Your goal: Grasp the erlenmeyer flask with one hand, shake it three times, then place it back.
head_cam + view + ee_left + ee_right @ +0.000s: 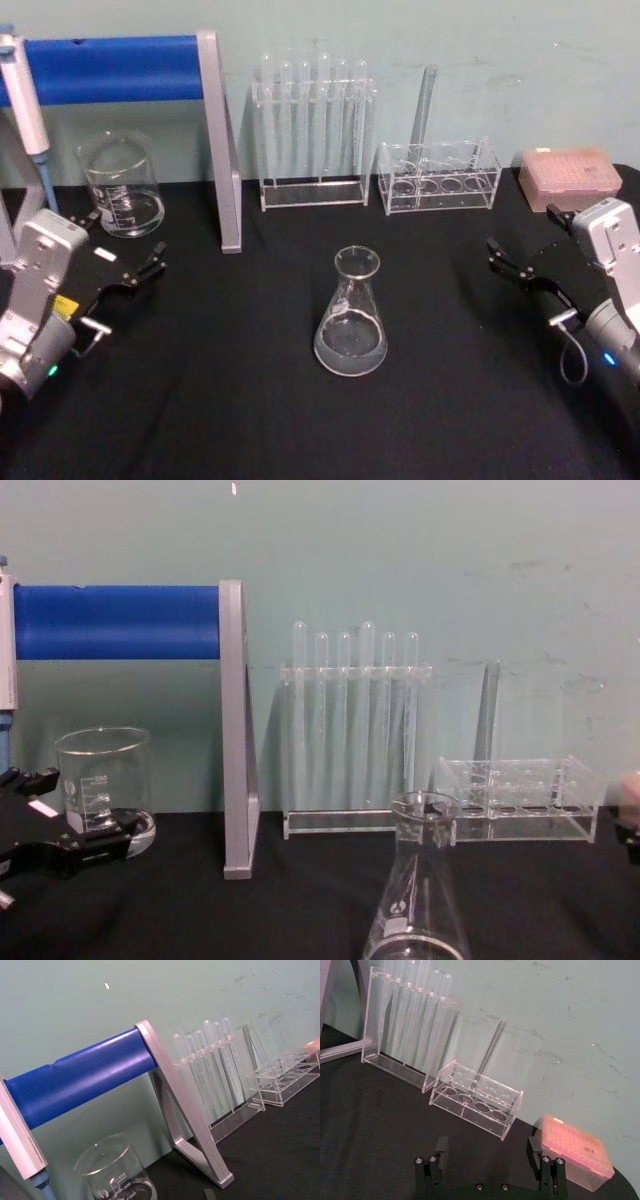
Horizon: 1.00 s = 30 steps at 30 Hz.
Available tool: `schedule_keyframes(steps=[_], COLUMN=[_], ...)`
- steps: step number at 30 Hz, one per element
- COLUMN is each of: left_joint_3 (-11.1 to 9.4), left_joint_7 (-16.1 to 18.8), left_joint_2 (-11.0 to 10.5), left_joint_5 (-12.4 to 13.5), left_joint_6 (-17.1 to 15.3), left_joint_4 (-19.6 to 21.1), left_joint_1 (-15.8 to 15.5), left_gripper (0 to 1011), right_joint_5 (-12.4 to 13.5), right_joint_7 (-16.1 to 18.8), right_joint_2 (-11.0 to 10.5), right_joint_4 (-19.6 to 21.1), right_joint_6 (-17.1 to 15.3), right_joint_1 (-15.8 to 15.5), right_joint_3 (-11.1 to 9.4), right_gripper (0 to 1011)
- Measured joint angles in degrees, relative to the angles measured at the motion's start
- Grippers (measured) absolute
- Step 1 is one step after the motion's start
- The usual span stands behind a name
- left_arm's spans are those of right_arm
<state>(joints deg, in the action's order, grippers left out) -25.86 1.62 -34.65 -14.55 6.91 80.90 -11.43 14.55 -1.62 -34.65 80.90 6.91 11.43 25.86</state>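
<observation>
The clear glass erlenmeyer flask stands upright on the black table, in the middle and towards the front. In the chest view the flask rises from the bottom edge. My left gripper hovers at the left of the table, open, far from the flask and close to the beaker. The chest view shows the left gripper with its two black fingers apart. At the right side my right gripper is open too, well away from the flask. The right wrist view shows the right gripper with nothing between its fingers.
A glass beaker stands at the back left, beside a grey stand with a blue bar. A rack of test tubes and a low clear rack line the back wall. A pink tip box sits at the back right.
</observation>
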Motion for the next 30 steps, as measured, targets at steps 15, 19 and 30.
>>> schedule_keyframes(steps=[15,19,30], left_joint_3=[0.00,0.00,0.00], left_joint_7=[0.00,0.00,0.00], left_joint_2=[0.00,0.00,0.00], left_joint_5=[0.00,0.00,0.00], left_joint_6=[0.00,0.00,0.00], left_joint_4=[0.00,0.00,0.00], left_joint_1=[0.00,0.00,0.00], left_gripper=[1001,1001,1001], right_joint_5=[0.00,0.00,1.94], right_joint_7=[0.00,0.00,3.87], right_joint_2=[0.00,0.00,-0.15], right_joint_4=[0.00,0.00,0.69], right_joint_6=[0.00,0.00,1.38], right_joint_1=[0.00,0.00,-1.34], right_joint_3=[0.00,0.00,-1.87], right_gripper=[1000,1000,1000])
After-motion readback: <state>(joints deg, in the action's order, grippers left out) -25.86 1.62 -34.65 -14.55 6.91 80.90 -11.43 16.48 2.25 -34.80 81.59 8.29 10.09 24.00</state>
